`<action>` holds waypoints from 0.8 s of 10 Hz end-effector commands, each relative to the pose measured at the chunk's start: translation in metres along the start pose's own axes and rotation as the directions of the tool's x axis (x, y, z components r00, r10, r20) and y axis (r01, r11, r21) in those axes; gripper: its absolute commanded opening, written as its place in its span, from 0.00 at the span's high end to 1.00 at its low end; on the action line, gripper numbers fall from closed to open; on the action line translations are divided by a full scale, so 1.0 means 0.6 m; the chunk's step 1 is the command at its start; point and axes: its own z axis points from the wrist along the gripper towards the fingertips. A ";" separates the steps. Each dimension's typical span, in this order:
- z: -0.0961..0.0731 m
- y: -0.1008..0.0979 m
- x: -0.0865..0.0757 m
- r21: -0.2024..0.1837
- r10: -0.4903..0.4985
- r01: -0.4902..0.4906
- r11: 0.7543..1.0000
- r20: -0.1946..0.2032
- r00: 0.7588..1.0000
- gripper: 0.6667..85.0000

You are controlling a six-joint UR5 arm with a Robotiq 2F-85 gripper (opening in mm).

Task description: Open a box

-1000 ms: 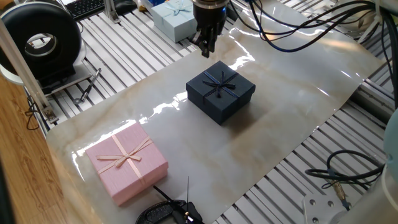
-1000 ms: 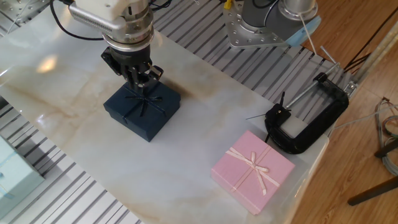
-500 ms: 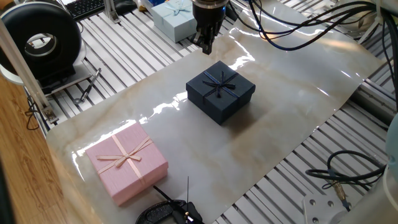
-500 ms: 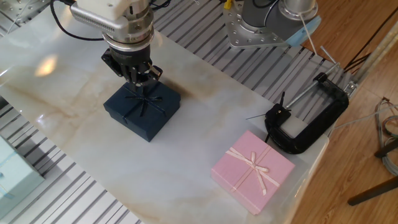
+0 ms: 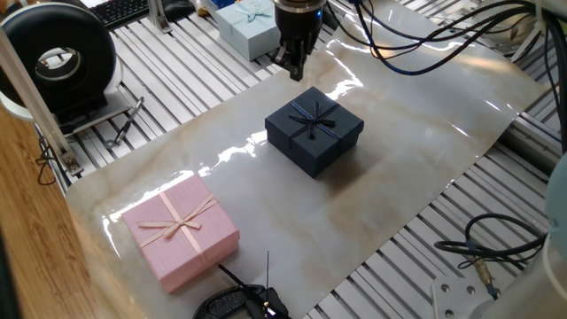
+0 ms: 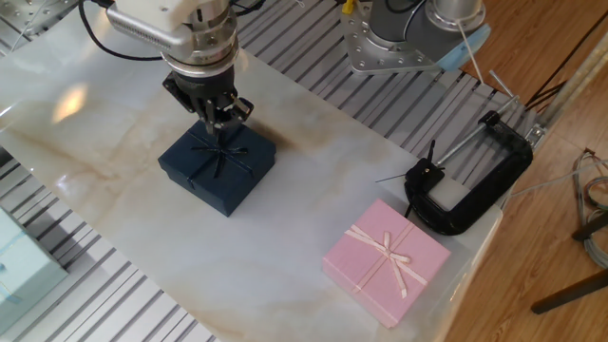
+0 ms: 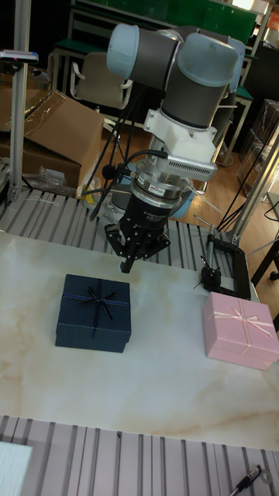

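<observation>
The dark navy box [image 5: 314,130] with its matching bow sits lid-on in the middle of the marble sheet [image 5: 416,142]; it also shows in the other fixed view [image 6: 217,166] and in the tall view [image 7: 94,312]. My gripper [image 5: 292,68] hangs well above the table just beyond the box's far corner. Its fingers are drawn together to a point with nothing between them. In the other fixed view the gripper [image 6: 220,118] overlaps the box's back edge near the bow. The tall view shows the gripper [image 7: 125,267] above and slightly right of the box, not touching it.
A pink box [image 5: 180,229] with a pink bow lies at the sheet's near left corner. A light blue box [image 5: 248,25] stands behind the arm. A black clamp [image 6: 465,190] sits beside the pink box, and cables run along the slatted table at the right.
The gripper has barely moved. The box has not moved.
</observation>
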 end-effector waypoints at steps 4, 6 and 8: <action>0.063 -0.028 -0.002 -0.074 0.052 -0.052 0.996 -0.014 0.999 0.99; 0.084 -0.039 -0.011 -0.084 0.067 -0.064 0.994 0.036 0.997 0.98; 0.083 -0.039 -0.017 -0.087 0.099 -0.095 0.992 0.046 0.994 0.88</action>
